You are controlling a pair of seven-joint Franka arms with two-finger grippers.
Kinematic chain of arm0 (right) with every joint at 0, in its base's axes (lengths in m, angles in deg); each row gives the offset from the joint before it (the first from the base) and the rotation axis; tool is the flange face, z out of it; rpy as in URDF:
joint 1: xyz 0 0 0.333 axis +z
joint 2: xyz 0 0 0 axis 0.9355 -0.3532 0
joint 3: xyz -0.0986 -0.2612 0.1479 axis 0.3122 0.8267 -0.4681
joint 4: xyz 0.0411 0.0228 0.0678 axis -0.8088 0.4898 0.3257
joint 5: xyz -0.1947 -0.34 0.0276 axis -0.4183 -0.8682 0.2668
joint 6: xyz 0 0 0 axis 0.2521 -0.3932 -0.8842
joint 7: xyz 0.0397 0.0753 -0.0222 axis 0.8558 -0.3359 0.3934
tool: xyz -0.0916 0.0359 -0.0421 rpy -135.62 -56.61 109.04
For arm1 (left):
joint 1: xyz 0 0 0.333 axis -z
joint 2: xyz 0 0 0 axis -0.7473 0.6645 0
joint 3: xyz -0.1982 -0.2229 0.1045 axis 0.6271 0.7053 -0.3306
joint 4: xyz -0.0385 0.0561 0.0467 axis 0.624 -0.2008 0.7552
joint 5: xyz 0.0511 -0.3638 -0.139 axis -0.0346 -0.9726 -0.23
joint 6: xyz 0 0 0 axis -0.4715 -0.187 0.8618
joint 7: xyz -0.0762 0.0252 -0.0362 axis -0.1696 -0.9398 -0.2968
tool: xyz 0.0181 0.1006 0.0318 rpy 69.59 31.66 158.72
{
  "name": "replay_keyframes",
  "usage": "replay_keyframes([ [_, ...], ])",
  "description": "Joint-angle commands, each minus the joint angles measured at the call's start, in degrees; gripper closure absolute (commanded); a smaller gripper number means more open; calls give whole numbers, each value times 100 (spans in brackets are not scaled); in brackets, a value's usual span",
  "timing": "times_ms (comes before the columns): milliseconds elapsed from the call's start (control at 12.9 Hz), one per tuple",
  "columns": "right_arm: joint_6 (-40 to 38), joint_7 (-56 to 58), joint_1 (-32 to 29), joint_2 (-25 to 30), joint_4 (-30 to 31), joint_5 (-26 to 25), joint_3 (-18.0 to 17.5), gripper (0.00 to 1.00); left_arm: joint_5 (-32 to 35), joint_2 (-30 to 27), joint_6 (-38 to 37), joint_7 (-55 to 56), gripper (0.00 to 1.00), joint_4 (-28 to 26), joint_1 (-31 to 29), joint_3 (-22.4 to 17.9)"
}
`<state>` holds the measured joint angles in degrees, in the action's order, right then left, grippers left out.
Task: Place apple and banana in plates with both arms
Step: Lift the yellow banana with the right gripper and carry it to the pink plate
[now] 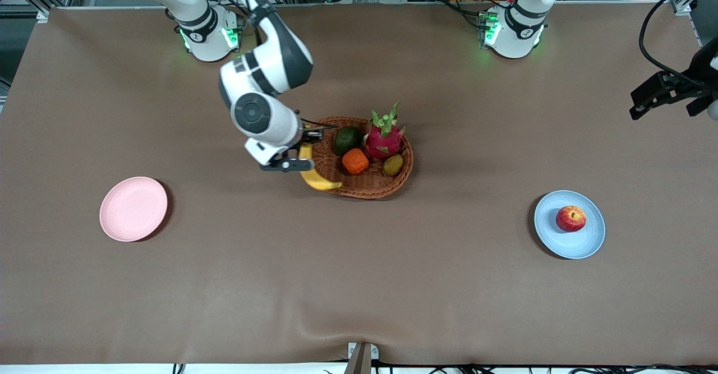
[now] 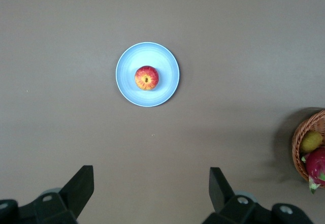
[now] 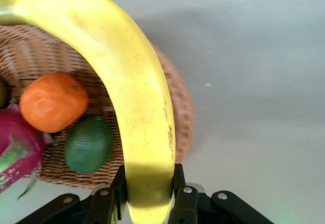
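Right claw [image 3: 148,196] around banana [image 3: 132,97], seemingly.

Apple [image 2: 147,77] centered on blue plate [image 2: 166,89], left claw [image 2: 151,188] spread wide above, wicker basket [image 2: 300,141] at edge

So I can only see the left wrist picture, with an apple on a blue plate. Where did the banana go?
Observer: The banana is pinched in the right gripper, right at the rim of the basket.
Child: Is there another plate for it?
Observer: Yes, a pink plate with nothing on it, toward the right arm's end of the table.
Child: What else is in the basket? I only see a bit of it.
Observer: An orange fruit and a dark green fruit sit there too, beside the pink dragon fruit.
Child: And where is my gripper?
Observer: The left gripper is open, up high at the left arm's end of the table.
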<state>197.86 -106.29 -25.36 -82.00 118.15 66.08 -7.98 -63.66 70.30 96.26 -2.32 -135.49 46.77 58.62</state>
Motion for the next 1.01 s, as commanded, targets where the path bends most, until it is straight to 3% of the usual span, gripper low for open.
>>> replay_keyframes([
  [0,-563,10,-1,469,147,104,751,100,-84,-110,-102,-119,0,-68,45,-64],
  [155,-1046,36,-1,593,139,-175,1445,100,-84,-110,-120,-155,0,-77,44,-55],
  [310,-1215,220,-10,681,139,-922,1982,100,-84,-110,-120,-155,0,-86,36,-55],
  [466,-1216,1086,-202,611,104,-1135,2553,100,-93,-119,-198,-164,0,-77,36,-46],
  [543,-1181,1517,-412,550,95,-1214,2695,100,-93,-119,-295,-155,0,-69,36,-37],
  [931,-382,3294,-1827,-257,-2,-1329,2688,100,-163,-189,-304,-313,0,-51,62,24],
])
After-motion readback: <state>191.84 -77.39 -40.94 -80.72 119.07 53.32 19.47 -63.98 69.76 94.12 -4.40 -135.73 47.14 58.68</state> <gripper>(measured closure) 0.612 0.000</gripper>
